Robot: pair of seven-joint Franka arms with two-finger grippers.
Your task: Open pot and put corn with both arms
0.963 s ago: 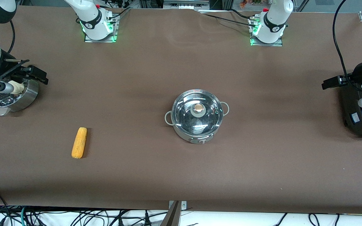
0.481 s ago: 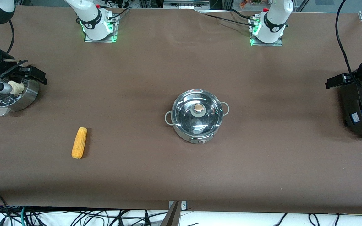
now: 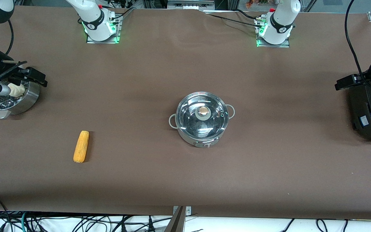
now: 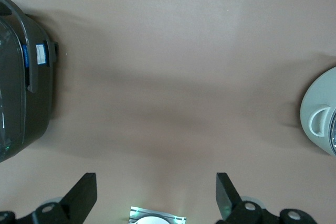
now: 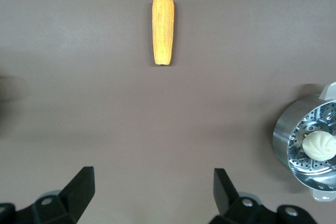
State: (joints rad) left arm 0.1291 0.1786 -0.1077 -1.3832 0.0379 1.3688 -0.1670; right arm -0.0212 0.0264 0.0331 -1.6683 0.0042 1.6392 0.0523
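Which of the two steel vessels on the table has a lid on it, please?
The pot mid-table: a glass lid with a tan knob covers it. The steamer bowl, toward the right arm's end, stands uncovered with a white bun inside.

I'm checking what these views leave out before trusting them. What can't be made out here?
- Pot contents: front view, glare on the glass lid hides the inside.
- Pot in the left wrist view: cut off by the edge, only one handle shows.
- Black cooker: cut by the edge in the front view.
- Steamer bowl: front view, partly covered by the right gripper.
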